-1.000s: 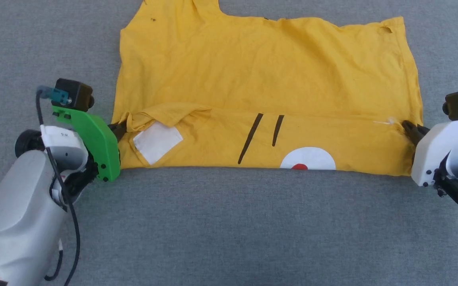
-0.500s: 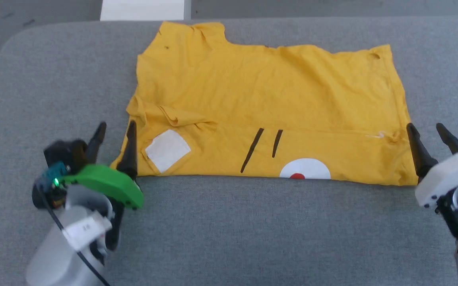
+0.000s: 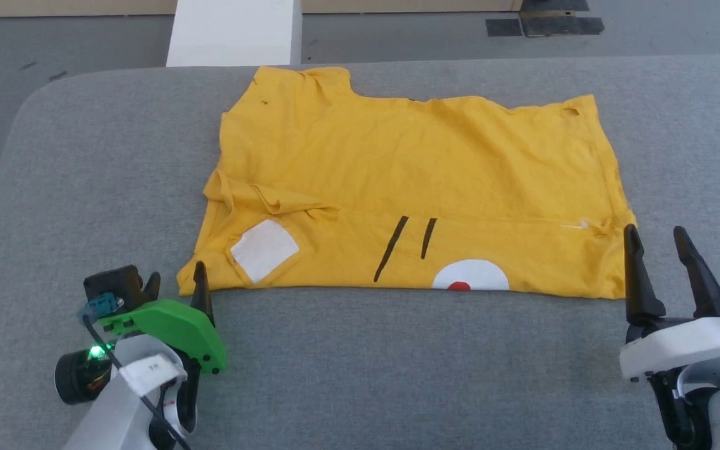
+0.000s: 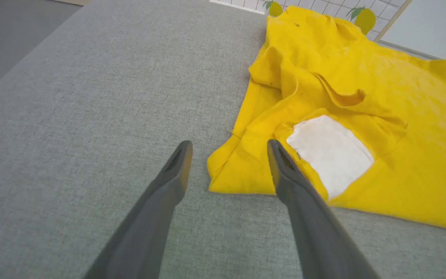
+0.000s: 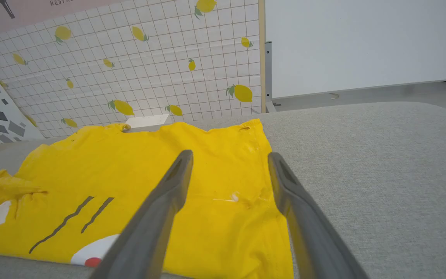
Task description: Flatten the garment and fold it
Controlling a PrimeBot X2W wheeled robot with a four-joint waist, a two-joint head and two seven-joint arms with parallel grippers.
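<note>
The garment (image 3: 410, 162), a mustard-yellow T-shirt, lies spread on the grey table. Its near strip is folded over, showing a white patch (image 3: 263, 250), two black lines (image 3: 400, 247) and a white disc with a red dot (image 3: 469, 278). My left gripper (image 3: 175, 286) stands open just off the garment's near left corner, apart from the cloth. In the left wrist view the left gripper (image 4: 229, 143) points at that corner of the garment (image 4: 362, 97). My right gripper (image 3: 655, 232) is open beside the near right corner. The right wrist view shows the right gripper (image 5: 230, 154) empty above the garment (image 5: 130, 174).
The grey padded table (image 3: 360, 375) stretches wide in front of the shirt. A white box (image 3: 235, 31) stands beyond the table's far edge, with black mats (image 3: 547, 25) on the floor. A lemon-patterned tile panel (image 5: 130, 58) rises behind the table.
Both grippers have opened, let go of the folded strip's ends and drawn back toward me. The head camera has also lifted, so the whole scene sits lower and smaller.
</note>
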